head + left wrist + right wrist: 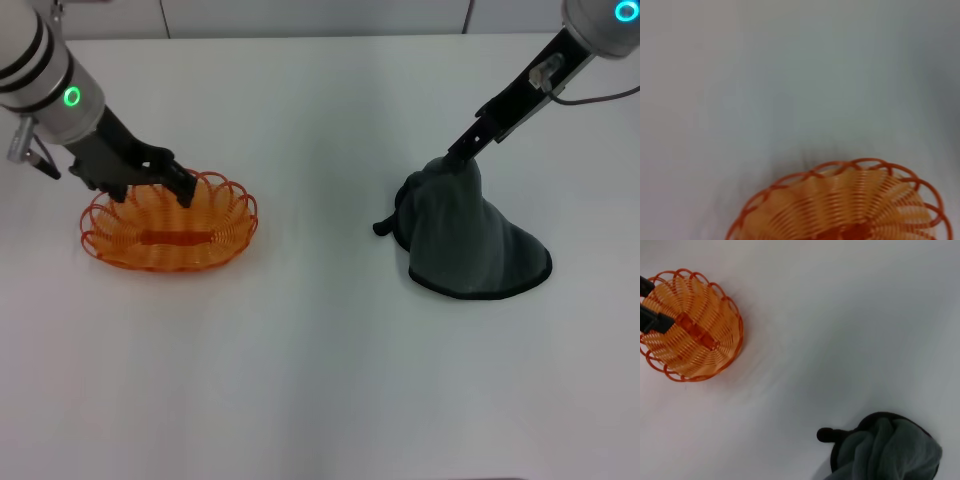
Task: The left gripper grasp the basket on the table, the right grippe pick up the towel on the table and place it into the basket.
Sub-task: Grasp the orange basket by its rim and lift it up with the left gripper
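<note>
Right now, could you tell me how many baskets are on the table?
1. The orange basket sits on the table's left side, with the left hand at its rear rim. The towel might hide something.

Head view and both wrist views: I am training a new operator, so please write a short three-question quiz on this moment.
1. True or false: the dark grey-green cloth towel already lies inside the shallow orange wire basket.
2. Which gripper is at the basket's rim? A) the left gripper B) the right gripper C) neither
3. Fill in: the top of the towel is bunched up at the tip of the ____ gripper, while its lower edge rests on the white table.

Key: 1 false; 2 A; 3 right.
</note>
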Available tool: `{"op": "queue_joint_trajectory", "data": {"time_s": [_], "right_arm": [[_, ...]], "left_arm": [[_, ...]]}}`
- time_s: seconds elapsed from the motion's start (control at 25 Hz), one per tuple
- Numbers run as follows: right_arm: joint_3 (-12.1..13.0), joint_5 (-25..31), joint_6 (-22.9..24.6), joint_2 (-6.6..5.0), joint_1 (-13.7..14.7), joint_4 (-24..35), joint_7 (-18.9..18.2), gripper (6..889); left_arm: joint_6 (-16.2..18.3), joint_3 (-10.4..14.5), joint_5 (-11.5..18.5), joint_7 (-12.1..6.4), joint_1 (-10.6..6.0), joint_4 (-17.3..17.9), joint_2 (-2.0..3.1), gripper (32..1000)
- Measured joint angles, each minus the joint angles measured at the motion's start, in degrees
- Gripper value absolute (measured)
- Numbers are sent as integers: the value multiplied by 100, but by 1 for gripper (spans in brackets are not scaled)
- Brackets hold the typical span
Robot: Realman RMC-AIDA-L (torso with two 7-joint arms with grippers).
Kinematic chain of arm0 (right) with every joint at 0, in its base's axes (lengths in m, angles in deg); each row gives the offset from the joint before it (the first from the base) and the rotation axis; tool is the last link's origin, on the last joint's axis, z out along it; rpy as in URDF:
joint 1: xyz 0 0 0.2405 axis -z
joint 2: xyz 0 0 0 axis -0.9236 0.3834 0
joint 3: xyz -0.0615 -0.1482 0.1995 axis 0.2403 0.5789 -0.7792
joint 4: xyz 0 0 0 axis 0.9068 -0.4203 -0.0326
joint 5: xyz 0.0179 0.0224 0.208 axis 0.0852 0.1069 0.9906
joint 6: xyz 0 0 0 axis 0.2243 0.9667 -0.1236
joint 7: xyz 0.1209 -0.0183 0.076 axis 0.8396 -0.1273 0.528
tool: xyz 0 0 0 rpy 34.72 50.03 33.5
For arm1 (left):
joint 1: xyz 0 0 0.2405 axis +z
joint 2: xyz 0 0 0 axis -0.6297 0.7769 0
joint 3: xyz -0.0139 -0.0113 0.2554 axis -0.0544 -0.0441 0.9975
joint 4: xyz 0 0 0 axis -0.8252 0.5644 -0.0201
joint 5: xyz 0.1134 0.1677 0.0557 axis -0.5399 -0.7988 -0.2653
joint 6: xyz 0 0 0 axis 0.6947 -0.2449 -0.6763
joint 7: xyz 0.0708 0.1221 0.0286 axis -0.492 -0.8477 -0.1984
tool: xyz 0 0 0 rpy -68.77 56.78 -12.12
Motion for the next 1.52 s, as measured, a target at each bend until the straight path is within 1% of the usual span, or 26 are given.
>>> {"op": "queue_joint_trajectory", "data": {"time_s": [0.16, 0.28, 0.48, 0.52, 0.56, 0.64, 0.76, 0.88, 1.0, 1.2, 1.48, 1.52], "right_arm": [[0, 0, 55, 2, 8, 0, 0, 804], [0, 0, 64, 1, 15, 0, 0, 803], [0, 0, 69, 6, 21, 0, -21, 802], [0, 0, 69, 10, 18, 0, -25, 801], [-3, 1, 69, 15, 14, 0, -34, 801], [-15, 5, 69, 23, 7, 0, -61, 800], [-24, 8, 74, 25, 7, 0, -78, 800], [-26, 9, 77, 26, 9, 0, -79, 799], [-26, 9, 77, 27, 8, 0, -79, 798], [-10, 9, 77, 35, 3, 0, -86, 796], [-9, 9, 77, 37, -9, 0, -99, 794], [-11, 9, 77, 37, -9, 0, -105, 794]], "left_arm": [[157, -53, -273, -3, 36, -109, 37, 890], [255, -143, -310, -4, 57, -225, 104, 890], [533, -169, -315, -6, 104, -516, 231, 890], [533, -169, -315, -6, 104, -516, 231, 890], [640, -168, -317, -9, 120, -628, 271, 890], [771, -167, -319, -10, 157, -729, 318, 890], [895, -167, -320, -11, 207, -792, 348, 890], [997, -166, -322, -26, 230, -893, 364, 891], [1113, -145, -322, -46, 231, -986, 370, 891], [1257, -110, -322, -62, 239, -1111, 356, 891], [1311, -111, -322, -65, 275, -1167, 351, 890], [1314, -112, -322, -68, 284, -1175, 345, 890]]}}
